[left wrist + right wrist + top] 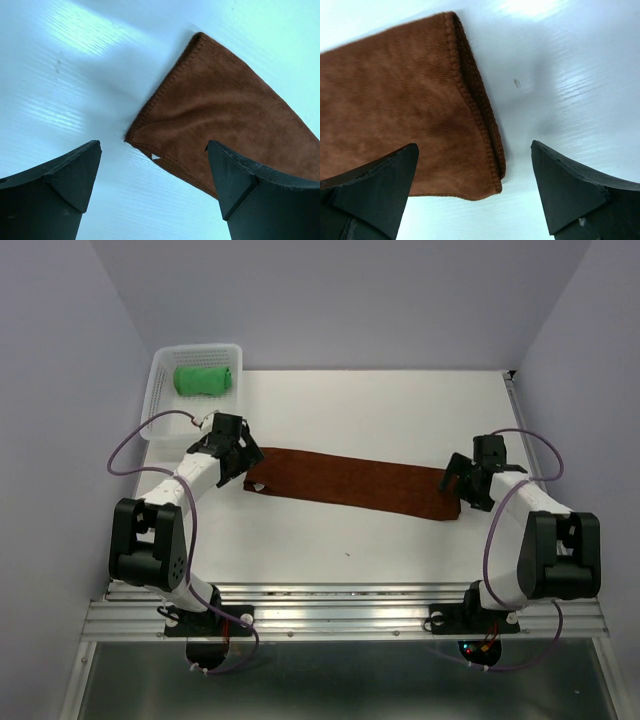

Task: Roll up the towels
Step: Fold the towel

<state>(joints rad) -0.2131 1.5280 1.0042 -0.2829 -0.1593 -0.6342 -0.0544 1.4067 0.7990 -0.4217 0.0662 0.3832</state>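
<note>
White table [400, 410], pale walls; brown towel [355, 483] lies flat. At its ends, left gripper [240, 456] and right gripper [462, 483], jaws wide, holding nothing

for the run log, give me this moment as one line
brown towel: flat long strip, not rolled | green towel: rolled, in basket | left pincer: open at strip's left end | right pincer: open at right end

Towel layout, top cam
flat towel [355, 483] lies mid table [400, 410], running L to R, w/ left gripper [243, 462] over its L end & right gripper [463, 488] over its R end. rolled towel [204, 379] sits in basket [156, 400], far-L corner.
</note>
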